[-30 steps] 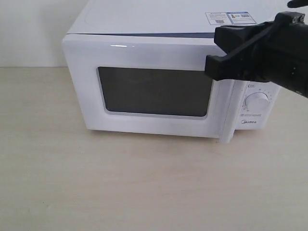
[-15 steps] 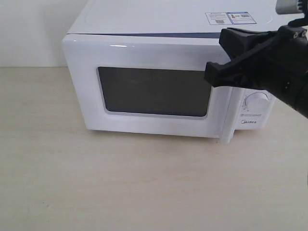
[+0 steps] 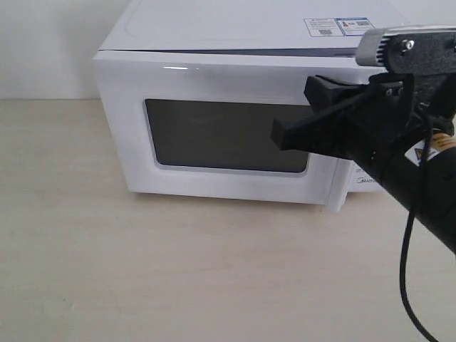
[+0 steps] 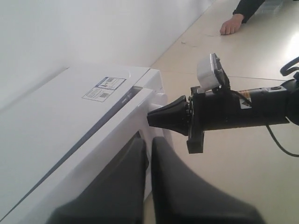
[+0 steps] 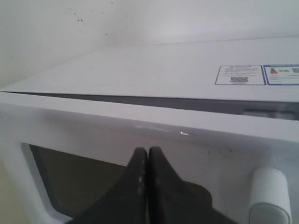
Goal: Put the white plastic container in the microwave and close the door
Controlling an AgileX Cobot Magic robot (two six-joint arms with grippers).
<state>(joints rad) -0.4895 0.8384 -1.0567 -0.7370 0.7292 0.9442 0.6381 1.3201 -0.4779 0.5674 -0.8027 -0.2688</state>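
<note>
The white microwave (image 3: 214,28) stands on the pale table, its door (image 3: 214,78) flat against the body with a thin dark seam along the top. My right gripper (image 3: 279,134) is shut and empty, its tip just in front of the right end of the dark window (image 3: 214,135), left of the handle (image 3: 333,191). The right wrist view shows the right gripper (image 5: 148,151) close to the door (image 5: 93,135) near the handle (image 5: 268,196). My left gripper (image 4: 150,142) is shut and empty beside the microwave (image 4: 70,121). The white plastic container is out of view.
The right arm hides the dials. Its black cable (image 3: 407,271) hangs at the right, above the table (image 3: 178,271). In the left wrist view a person's hand (image 4: 232,24) rests on the far surface, beyond the right arm (image 4: 233,109).
My right gripper has moved left and down, from over the handle's top to in front of the window's right end. The microwave and door have not moved.
</note>
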